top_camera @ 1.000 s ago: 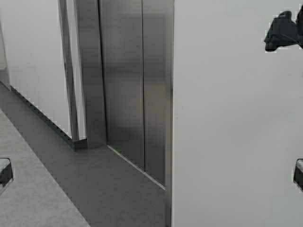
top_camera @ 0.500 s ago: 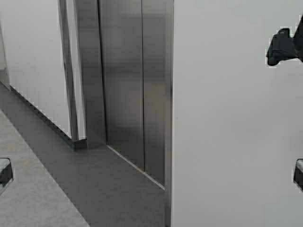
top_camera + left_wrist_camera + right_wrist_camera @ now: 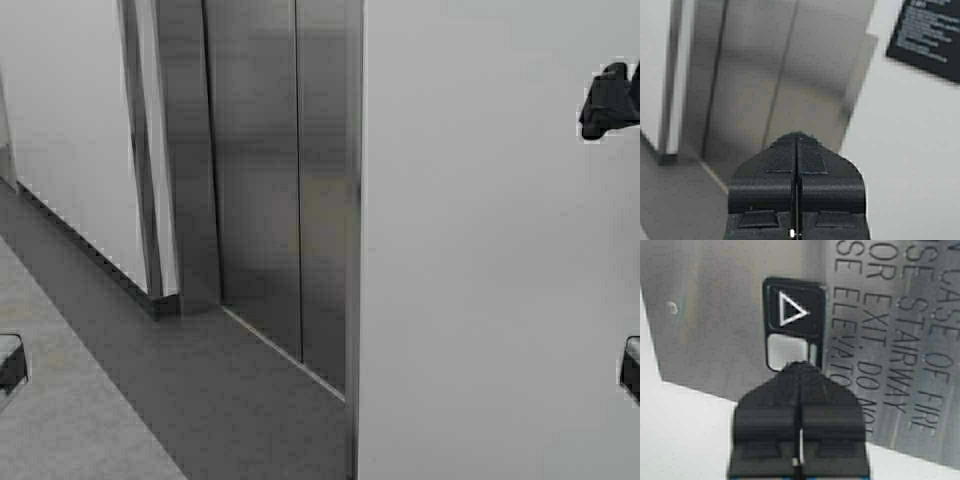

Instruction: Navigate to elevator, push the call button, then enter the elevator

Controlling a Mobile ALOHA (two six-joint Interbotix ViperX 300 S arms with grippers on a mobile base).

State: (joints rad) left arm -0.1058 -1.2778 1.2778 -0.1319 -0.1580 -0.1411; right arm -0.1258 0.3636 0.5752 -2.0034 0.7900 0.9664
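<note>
The elevator (image 3: 260,180) has brushed steel sliding doors, shut, in a steel frame left of a white wall; it also shows in the left wrist view (image 3: 775,75). The call button (image 3: 787,351), a pale square under a black triangle marker, sits in a grey metal plate (image 3: 715,315) engraved with fire-exit text. My right gripper (image 3: 800,364) is shut, its tip right at the button's lower edge. In the high view it (image 3: 610,100) is raised at the far right against the wall. My left gripper (image 3: 797,135) is shut and empty, pointing toward the elevator doors.
A white wall (image 3: 490,260) fills the right half of the high view, very close. A dark floor strip (image 3: 200,400) runs along the door sill, with lighter floor (image 3: 60,420) at left. A black sign (image 3: 930,35) hangs on the wall right of the doors.
My right gripper has moved right and slightly down in the high view, toward the wall. The scene has shifted a little left, so the base has moved slightly.
</note>
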